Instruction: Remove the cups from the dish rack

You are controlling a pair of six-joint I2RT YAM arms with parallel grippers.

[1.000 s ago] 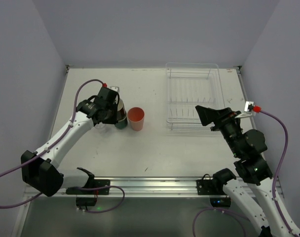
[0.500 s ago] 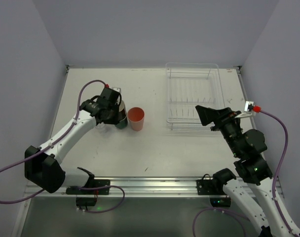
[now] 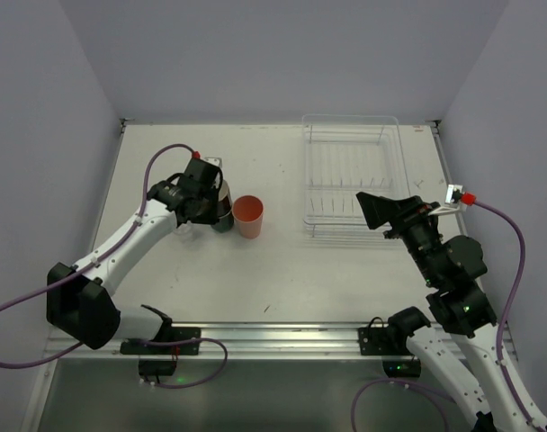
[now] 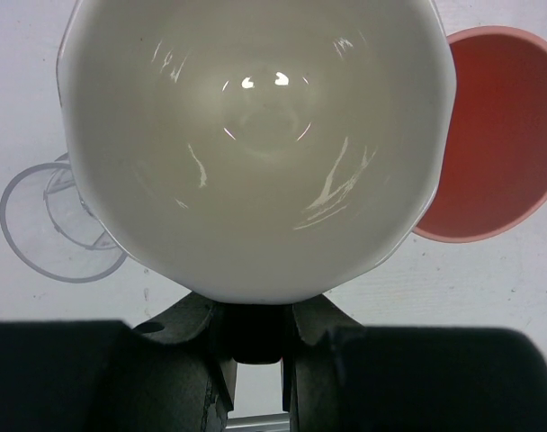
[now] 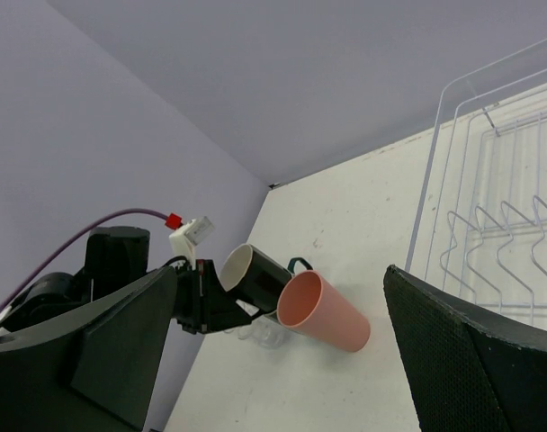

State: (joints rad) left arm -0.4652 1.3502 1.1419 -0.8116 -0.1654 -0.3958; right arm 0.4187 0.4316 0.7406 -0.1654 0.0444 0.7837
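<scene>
Pinching the black cup [image 5: 266,281], the left pincer [image 4: 255,322] holds it just beside the salmon tumbler [image 4: 503,135].

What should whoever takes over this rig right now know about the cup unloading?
Left gripper: shut on the black cup, holding it upright over the left side of the table.
Right gripper: open and empty, at the near edge of the dish rack.
On the table: the salmon tumbler stands upright beside the held cup, and a clear cup is on its other side.
Done: no cup shows in the rack.
Left: set the black cup down and release it. Check the rack for see-through cups.
</scene>
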